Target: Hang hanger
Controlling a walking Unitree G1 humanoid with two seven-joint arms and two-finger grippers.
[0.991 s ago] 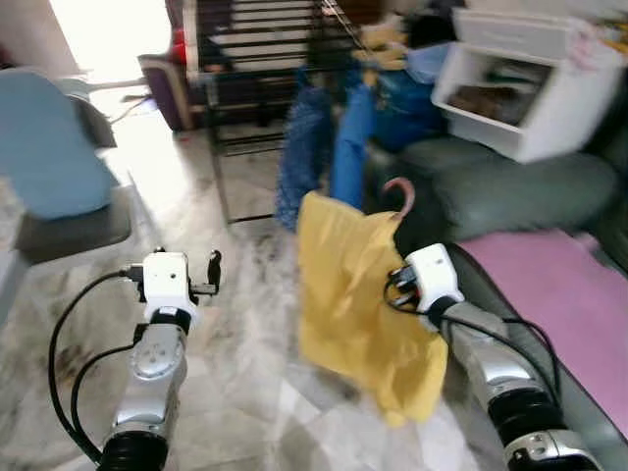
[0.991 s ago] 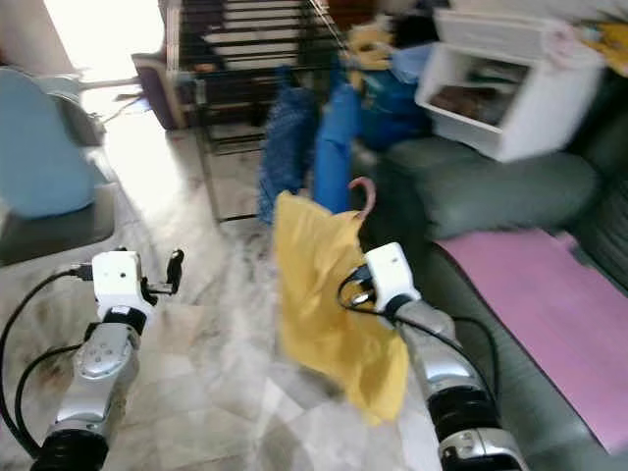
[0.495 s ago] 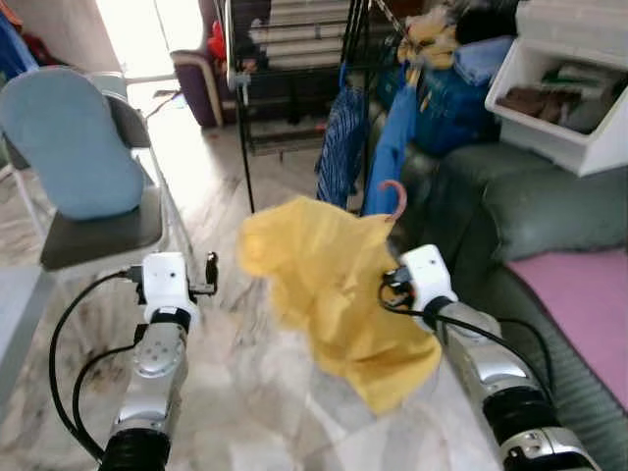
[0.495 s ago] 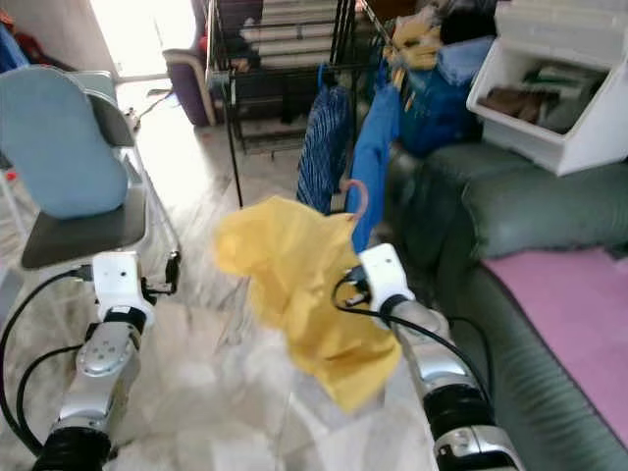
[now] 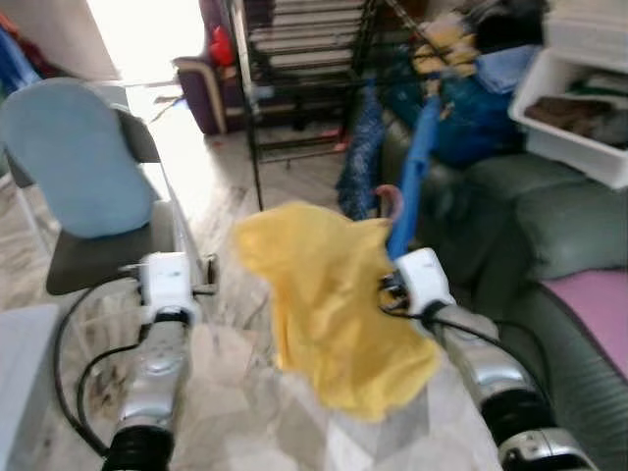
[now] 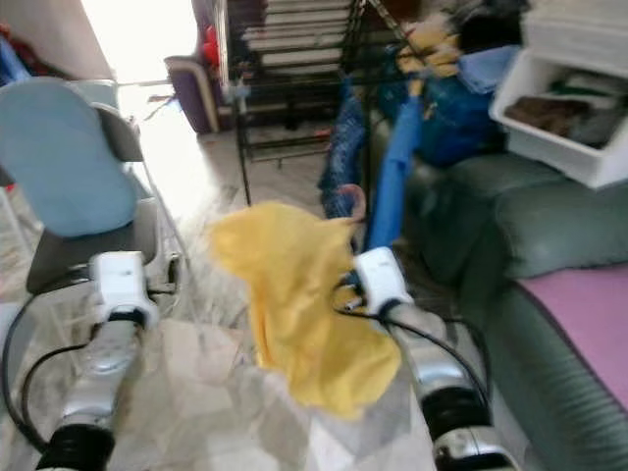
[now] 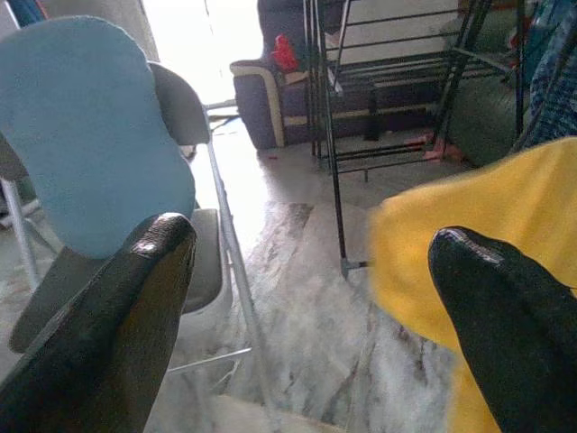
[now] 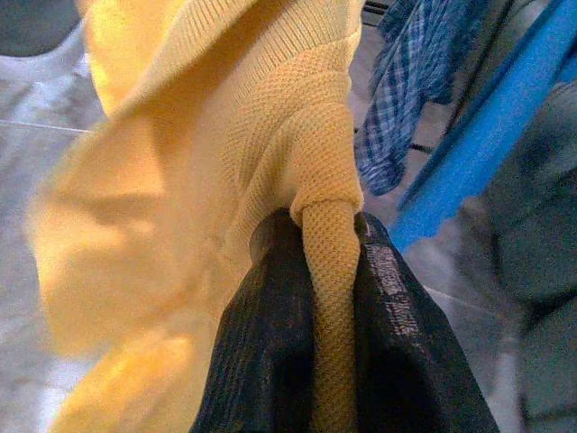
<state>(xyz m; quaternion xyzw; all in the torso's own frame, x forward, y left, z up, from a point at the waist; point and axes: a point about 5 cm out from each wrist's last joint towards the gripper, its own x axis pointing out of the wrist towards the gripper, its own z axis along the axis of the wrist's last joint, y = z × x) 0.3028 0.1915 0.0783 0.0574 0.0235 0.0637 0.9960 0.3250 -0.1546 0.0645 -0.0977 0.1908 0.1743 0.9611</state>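
- Right wrist view: the right gripper (image 8: 329,298) is clamped on a bunched fold of the yellow knit garment (image 8: 207,171), the cloth squeezed between its two black fingers (image 8: 270,343).
- In the head views that gripper is raised in front of the robot, with the garment (image 5: 329,294) draped down and to its left, above the marble floor (image 5: 245,412).
- A reddish hanger hook (image 5: 391,199) sticks up from the garment's top; the rest of the hanger seems to be inside the cloth, though the blur makes this hard to confirm.
- Just behind the hook hang a blue garment (image 5: 417,157) and a checked blue one (image 5: 361,162), on a black drying rack (image 5: 304,69).
- To the right lie a dark green sofa (image 5: 549,216) and a pink mat (image 5: 599,304); a white bin (image 5: 579,118) sits above the sofa.
- The left gripper (image 7: 306,298) is held forward with fingers wide apart, holding nothing.
- Beyond it stands a chair (image 5: 88,196) with a light-blue back pad.
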